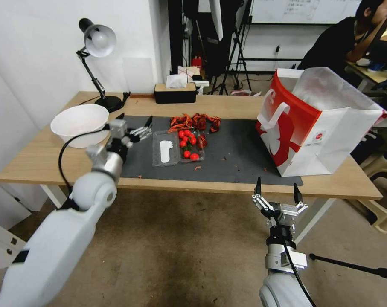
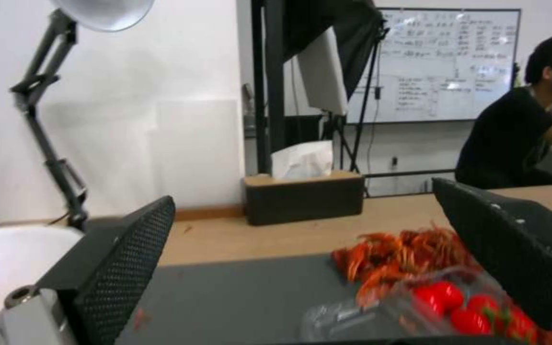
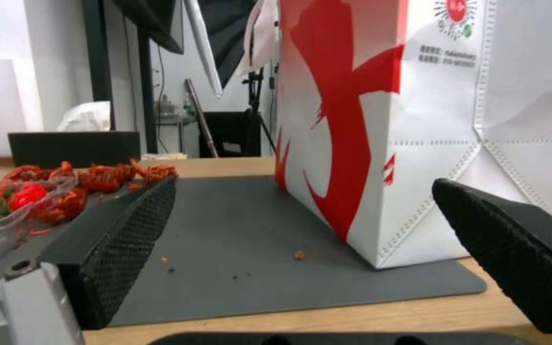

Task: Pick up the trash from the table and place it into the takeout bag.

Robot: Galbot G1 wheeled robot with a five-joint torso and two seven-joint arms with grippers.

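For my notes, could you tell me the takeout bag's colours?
Red front, white sides, clearest in the head view: takeout bag.

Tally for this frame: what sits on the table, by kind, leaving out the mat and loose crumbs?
Takeout bag: 1
White bowl: 1
Clear clamshell tray with tomatoes: 1
Heap of red shells: 1
Desk lamp: 1
Tissue box: 1
Total: 6
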